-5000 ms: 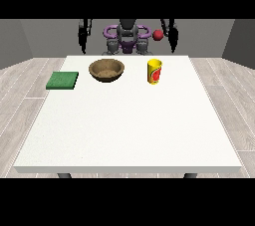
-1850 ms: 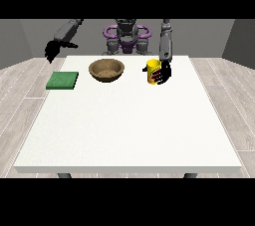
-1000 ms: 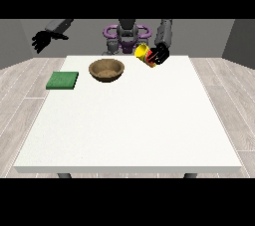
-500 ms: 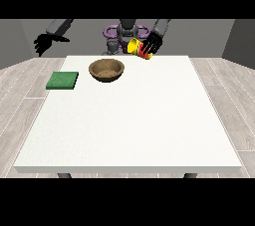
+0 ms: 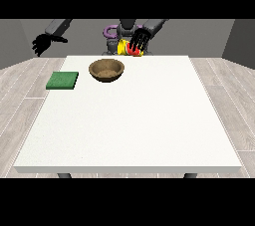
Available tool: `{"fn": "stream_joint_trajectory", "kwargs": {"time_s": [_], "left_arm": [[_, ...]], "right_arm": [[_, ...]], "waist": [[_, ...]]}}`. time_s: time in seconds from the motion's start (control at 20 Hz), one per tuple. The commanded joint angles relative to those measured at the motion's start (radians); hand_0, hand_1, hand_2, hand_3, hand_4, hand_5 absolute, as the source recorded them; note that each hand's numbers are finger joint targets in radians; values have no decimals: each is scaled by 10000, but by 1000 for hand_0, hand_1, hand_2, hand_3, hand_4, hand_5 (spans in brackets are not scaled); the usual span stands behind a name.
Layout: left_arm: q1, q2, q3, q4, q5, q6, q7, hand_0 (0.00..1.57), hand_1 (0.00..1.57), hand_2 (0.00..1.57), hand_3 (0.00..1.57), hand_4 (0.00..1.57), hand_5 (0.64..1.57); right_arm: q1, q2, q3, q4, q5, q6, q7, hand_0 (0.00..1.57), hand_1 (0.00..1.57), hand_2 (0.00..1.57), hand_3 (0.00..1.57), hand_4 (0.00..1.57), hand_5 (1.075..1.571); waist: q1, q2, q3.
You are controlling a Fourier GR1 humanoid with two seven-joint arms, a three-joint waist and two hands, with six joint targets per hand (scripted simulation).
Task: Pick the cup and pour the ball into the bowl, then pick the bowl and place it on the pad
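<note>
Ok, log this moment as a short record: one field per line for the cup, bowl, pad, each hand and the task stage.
cup: yellow cup with red marking, held in the air, tipped on its side behind and right of the bowl
bowl: brown bowl on the white table, no ball visible inside
pad: green pad, left of the bowl, nothing on it
hand at the view's right: fingers curled round the cup
hand at the view's left: raised off the table, holding nothing
stage: pour not yet seen done; bowl not on pad

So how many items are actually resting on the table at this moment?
2. The wooden bowl sits near the far edge, and the green pad lies nearer the view's left edge. The yellow cup is off the table, held by the hand at the view's right.
</note>
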Motion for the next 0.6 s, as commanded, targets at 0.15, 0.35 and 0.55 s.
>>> {"fn": "stream_joint_trajectory", "kwargs": {"time_s": [0.15,0.35,0.55], "left_arm": [[-449,-100,-1079,-125,-1604,-581,1614,549,549,1571,1571,935,1565],[-1338,-102,-1777,-189,-2602,-867,2343,455,455,1571,1571,894,1571],[-814,-102,-2707,-444,-3201,-1248,2881,282,282,1571,1571,863,1570]], "right_arm": [[-948,-194,171,130,156,-435,766,0,0,0,180,0,1534],[-1617,-322,176,308,146,-193,472,0,0,0,267,0,1530],[-2086,405,398,235,232,-1048,942,0,0,0,297,0,1528]], "waist": [[-116,86,-8],[-268,929,-3],[-267,646,-7]]}}
